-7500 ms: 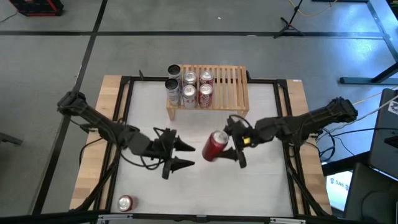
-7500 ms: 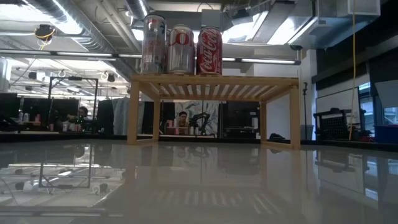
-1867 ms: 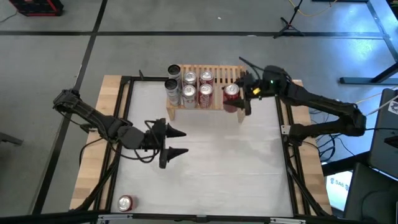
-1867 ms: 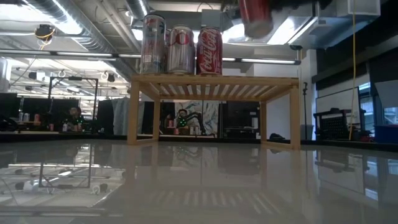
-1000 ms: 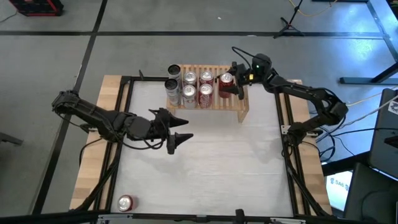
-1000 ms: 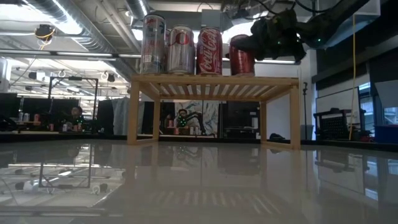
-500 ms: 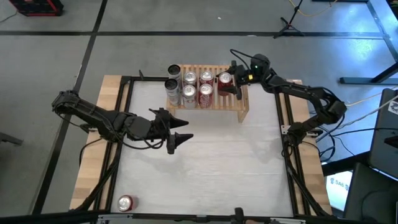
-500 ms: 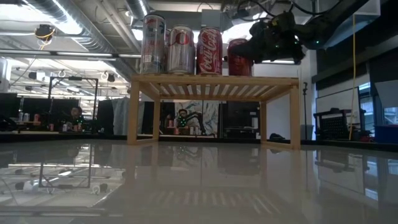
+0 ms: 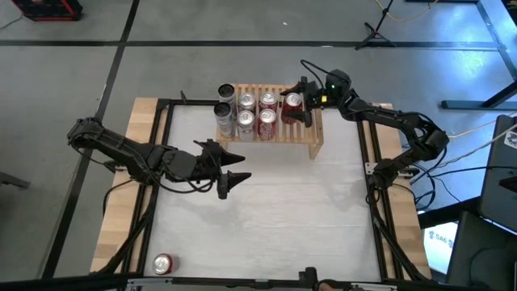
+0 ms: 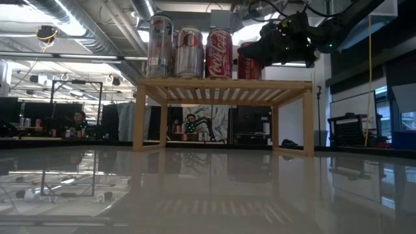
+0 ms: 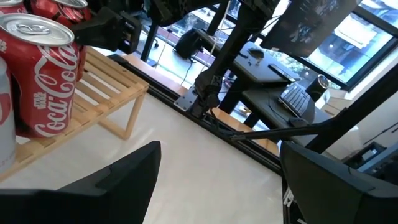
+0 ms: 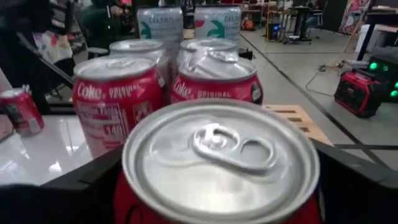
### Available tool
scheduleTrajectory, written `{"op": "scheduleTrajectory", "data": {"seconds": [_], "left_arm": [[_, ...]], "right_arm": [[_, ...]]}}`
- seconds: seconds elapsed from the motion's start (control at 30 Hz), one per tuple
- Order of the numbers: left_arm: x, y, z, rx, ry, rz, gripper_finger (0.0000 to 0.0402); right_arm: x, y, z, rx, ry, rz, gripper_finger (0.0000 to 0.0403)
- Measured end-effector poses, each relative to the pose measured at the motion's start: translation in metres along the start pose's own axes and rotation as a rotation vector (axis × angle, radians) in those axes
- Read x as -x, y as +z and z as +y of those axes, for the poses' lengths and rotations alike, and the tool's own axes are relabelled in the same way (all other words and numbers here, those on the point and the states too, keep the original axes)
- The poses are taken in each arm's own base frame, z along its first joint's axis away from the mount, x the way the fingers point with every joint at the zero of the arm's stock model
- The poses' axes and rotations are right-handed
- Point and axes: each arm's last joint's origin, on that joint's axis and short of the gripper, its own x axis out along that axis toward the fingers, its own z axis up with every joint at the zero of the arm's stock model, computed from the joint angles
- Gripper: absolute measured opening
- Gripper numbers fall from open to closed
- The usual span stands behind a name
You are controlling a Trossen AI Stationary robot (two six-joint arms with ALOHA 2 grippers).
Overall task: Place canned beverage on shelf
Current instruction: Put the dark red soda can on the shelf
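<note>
The pale wooden shelf (image 9: 312, 129) stands at the table's far edge, and several cans (image 9: 246, 113) stand upright on its slats. A red can (image 9: 292, 103) stands upright on the slats to the right of them. The low view shows it (image 10: 249, 62) next to a Coca-Cola can (image 10: 219, 52). My right gripper (image 9: 299, 102) reaches in level from the table's right, open, with one finger on each side of the red can (image 12: 217, 155). My left gripper (image 9: 242, 167) hovers open and empty over the table's middle left, clear of the shelf (image 11: 106, 87). My right gripper's fingers (image 12: 68, 183) stand close on either side of the red can's wall just below its top rim (image 12: 127, 165), and I cannot tell whether they touch it. They come level from the table's right. The can stands upright on the shelf's slats.
A loose red can (image 9: 162, 263) stands near the table's near-left corner. The shelf's right end has bare slats (image 9: 315, 113). Black frame rails (image 9: 373, 162) run along the table's sides. The white table top (image 9: 291, 210) lies in front of the shelf.
My right gripper has spread its fingers a little around the red can. The can has moved from over the table's middle to beside the Coca-Cola can and stands on the slats.
</note>
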Motion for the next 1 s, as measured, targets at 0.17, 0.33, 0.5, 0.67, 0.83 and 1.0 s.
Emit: {"op": "scheduleTrajectory", "data": {"seconds": [0.17,0.33,0.5,0.67,0.83,1.0], "left_arm": [[0.000,0.000,0.000,0.000,0.000,0.000,0.0324],[0.000,0.000,0.000,-0.006,0.000,-0.001,0.0324],[0.000,0.002,-0.001,0.009,-0.011,-0.017,0.0324],[0.000,0.002,-0.001,0.008,0.002,-0.027,0.0324],[0.002,0.000,-0.004,-0.018,-0.048,0.007,0.0324],[0.011,-0.014,-0.016,-0.057,-0.147,0.118,0.0323]], "right_arm": [[0.003,0.011,0.001,-0.032,-0.006,-0.040,0.0386],[0.014,0.063,0.006,-0.009,-0.025,-0.115,0.0388],[0.022,0.110,0.029,-0.099,0.005,-0.092,0.0389],[0.009,0.136,0.079,-0.172,0.182,-0.006,0.0389],[-0.011,0.140,0.141,-0.226,0.337,0.087,0.0390],[-0.031,0.135,0.212,-0.259,0.353,0.186,0.0390]]}}
